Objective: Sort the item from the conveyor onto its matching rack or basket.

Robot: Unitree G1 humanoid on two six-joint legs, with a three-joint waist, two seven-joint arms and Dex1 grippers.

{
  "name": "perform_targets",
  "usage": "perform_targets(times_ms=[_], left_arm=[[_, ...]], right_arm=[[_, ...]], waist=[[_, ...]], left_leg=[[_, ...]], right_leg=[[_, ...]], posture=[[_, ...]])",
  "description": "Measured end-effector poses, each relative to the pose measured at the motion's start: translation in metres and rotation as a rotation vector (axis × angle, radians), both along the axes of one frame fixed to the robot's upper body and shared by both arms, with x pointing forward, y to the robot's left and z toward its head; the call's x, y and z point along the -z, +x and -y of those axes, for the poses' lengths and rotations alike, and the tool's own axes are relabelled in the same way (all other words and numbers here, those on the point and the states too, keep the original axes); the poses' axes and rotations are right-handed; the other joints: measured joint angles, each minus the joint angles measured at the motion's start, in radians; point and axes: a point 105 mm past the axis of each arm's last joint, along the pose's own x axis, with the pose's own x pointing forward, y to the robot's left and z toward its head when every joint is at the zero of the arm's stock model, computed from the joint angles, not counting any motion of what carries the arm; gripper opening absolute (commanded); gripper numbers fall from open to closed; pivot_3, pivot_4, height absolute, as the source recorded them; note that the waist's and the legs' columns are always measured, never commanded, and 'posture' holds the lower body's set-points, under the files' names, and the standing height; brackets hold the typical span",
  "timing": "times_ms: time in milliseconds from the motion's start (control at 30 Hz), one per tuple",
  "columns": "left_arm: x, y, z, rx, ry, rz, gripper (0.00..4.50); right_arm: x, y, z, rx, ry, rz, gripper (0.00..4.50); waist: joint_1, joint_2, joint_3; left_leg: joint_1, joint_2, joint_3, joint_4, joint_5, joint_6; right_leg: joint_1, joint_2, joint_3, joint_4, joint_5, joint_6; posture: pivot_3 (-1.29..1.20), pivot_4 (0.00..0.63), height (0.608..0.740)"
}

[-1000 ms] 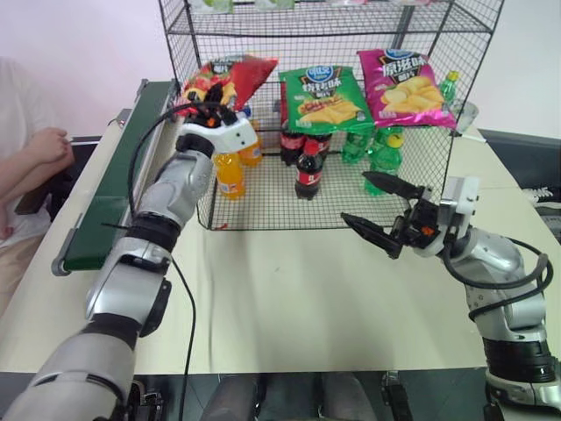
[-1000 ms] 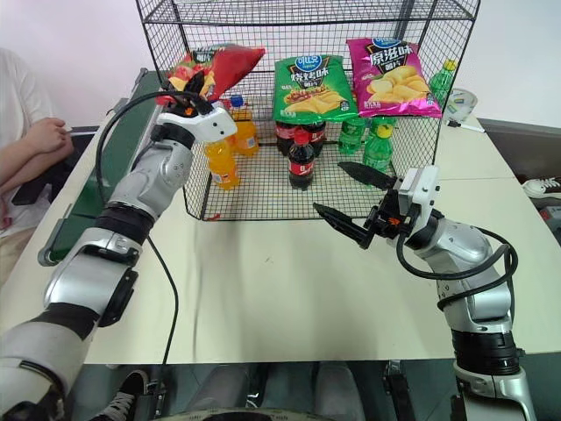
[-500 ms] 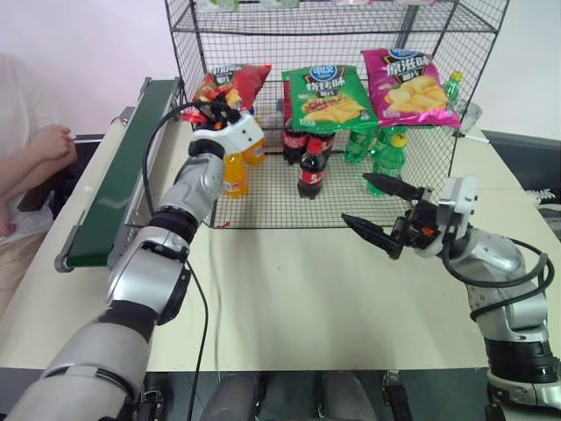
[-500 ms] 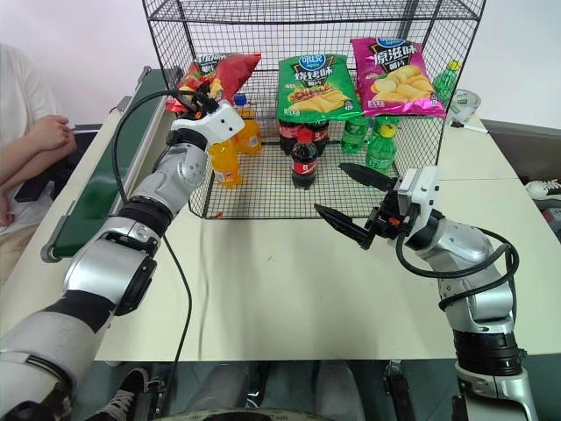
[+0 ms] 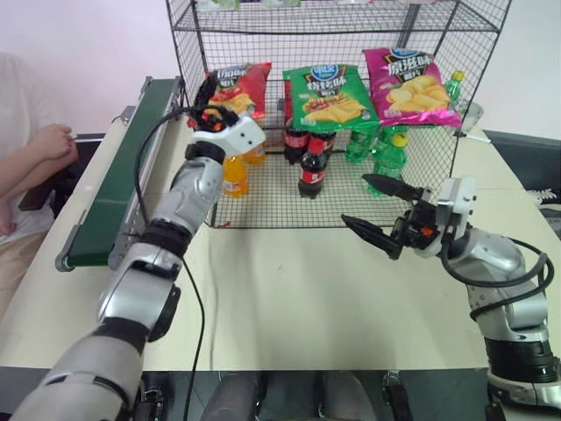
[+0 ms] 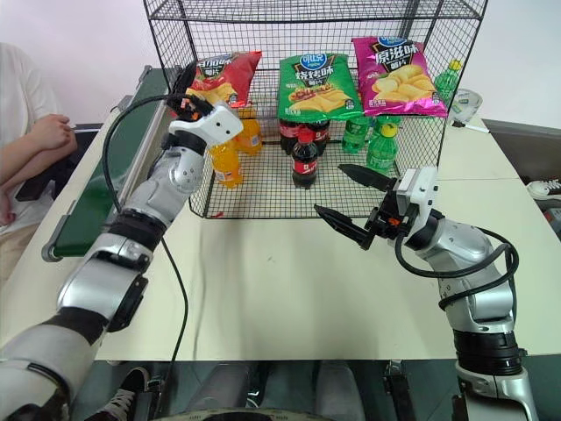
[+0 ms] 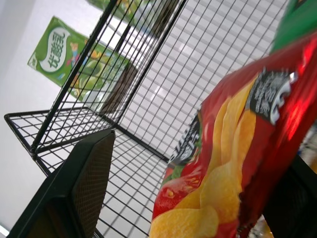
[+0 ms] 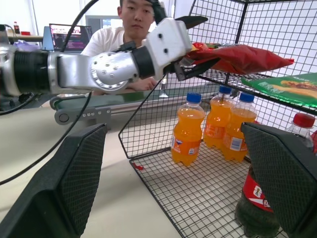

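Note:
The red crisp bag (image 5: 240, 85) lies on the left end of the black wire rack's (image 5: 263, 206) middle shelf, next to a green bag (image 5: 329, 96) and a magenta bag (image 5: 410, 86). My left gripper (image 5: 215, 99) is open at the rack's left front corner, and the bag's near end (image 7: 233, 148) sits between its spread fingers (image 7: 84, 188). The right wrist view shows that gripper (image 8: 202, 42) with one finger above the bag and one below. My right gripper (image 5: 356, 200) hangs open over the table in front of the rack, with nothing in it. The dark green conveyor (image 5: 114, 184) runs along the left.
Orange bottles (image 5: 233, 172), cola bottles (image 5: 310, 167) and green bottles (image 5: 386, 149) stand on the rack's bottom tier. A person (image 5: 31, 149) sits at the far left behind the conveyor. The pale table (image 5: 289, 298) stretches out in front of the rack.
My left gripper has opened and let go of the red bag, which now lies flatter on the shelf. The hand has drawn back slightly. The right arm has not moved.

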Motion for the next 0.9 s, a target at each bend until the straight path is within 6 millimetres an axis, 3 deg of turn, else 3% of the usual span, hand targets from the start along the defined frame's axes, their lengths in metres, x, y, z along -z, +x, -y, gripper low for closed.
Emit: perform_targets(times_ms=[167,333,400,500,600,733,900], left_arm=[[0.013,-0.018,-0.008,0.049,-0.005,-0.056,4.10],[0.058,-0.058,0.021,0.363,-0.122,-0.333,4.10],[0.062,-0.070,0.030,0.463,-0.193,-0.400,4.10],[0.053,-0.086,0.024,0.539,-0.289,-0.414,4.10],[0.051,-0.098,0.002,0.600,-0.472,-0.500,4.10],[0.056,-0.115,-0.058,0.589,-0.726,-0.665,4.10],[0.071,-0.141,-0.122,0.447,-0.729,-0.814,4.10]], right_arm=[[0.002,0.000,0.000,0.000,-0.006,-0.004,4.50],[0.002,0.000,0.000,-0.004,-0.009,-0.006,4.50],[0.003,0.000,0.001,-0.004,-0.009,-0.008,4.50],[0.004,-0.001,0.001,-0.005,-0.011,-0.013,4.50],[0.005,-0.001,0.002,-0.006,-0.013,-0.016,4.50],[0.010,-0.003,0.013,0.011,-0.054,-0.039,4.50],[0.013,-0.008,0.041,0.071,-0.127,-0.061,4.50]], waist=[[-0.007,0.000,0.000],[-0.005,0.000,0.000],[-0.002,0.000,0.000],[-0.005,0.001,0.000],[-0.016,0.001,-0.001],[-0.022,0.001,-0.001],[-0.016,0.002,-0.001]], left_leg=[[0.000,0.000,0.000,-0.001,0.000,0.000],[0.000,0.000,0.000,0.000,0.000,0.000],[0.000,0.000,0.000,0.000,0.000,0.000],[0.000,0.001,0.000,0.000,0.000,0.000],[0.000,0.001,0.000,0.000,0.000,0.000],[0.000,0.003,-0.001,-0.001,0.000,0.000],[0.002,0.003,-0.001,-0.001,0.000,0.000]], right_leg=[[-0.001,0.000,0.000,0.000,0.000,0.000],[-0.001,-0.001,0.001,-0.001,0.000,0.000],[0.000,-0.001,0.001,0.000,0.000,0.000],[0.000,-0.001,0.001,0.000,0.000,0.000],[0.000,0.000,0.001,-0.001,0.000,0.000],[0.000,0.001,0.001,-0.001,0.000,-0.001],[0.004,0.001,0.001,-0.003,0.000,-0.001]], posture=[[0.00,0.150,0.740],[0.00,0.150,0.740],[0.00,0.150,0.740],[0.00,0.150,0.740],[0.00,0.150,0.740],[0.00,0.150,0.740],[0.00,0.150,0.740]])
